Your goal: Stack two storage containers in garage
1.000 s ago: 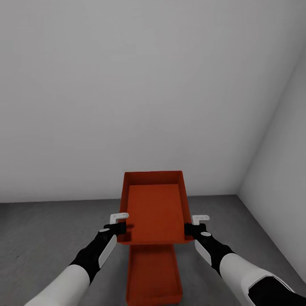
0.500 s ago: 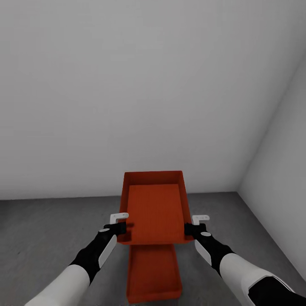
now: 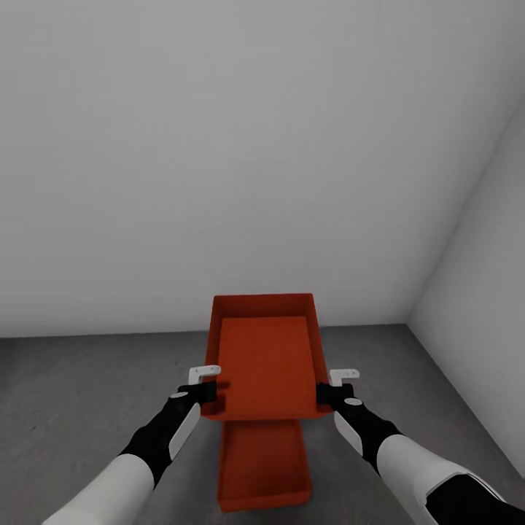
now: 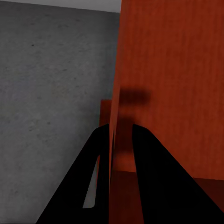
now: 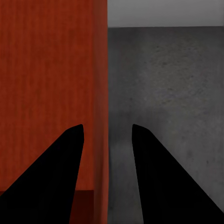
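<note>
A robot stands in a bare garage with pale grey walls (image 3: 262, 146) and a dark mottled concrete floor (image 3: 80, 394), facing a corner of the room. Both red-orange storage containers are here, so the carrying part of the task looks finished.

One container, the lower container (image 3: 264, 467), sits on the floor just in front of the robot. The other, the held container (image 3: 264, 357), is carried in the air above it and slightly farther from the robot, not yet resting on it. Stacking is what remains.

The left end effector (image 3: 208, 391) is clamped on the held container's left wall; in the left wrist view its two dark fingers (image 4: 95, 177) straddle that wall. The right end effector (image 3: 327, 394) grips the right wall, with its fingers (image 5: 63, 172) either side of the rim.

Counted: two containers, two arms, two end effectors.
</note>
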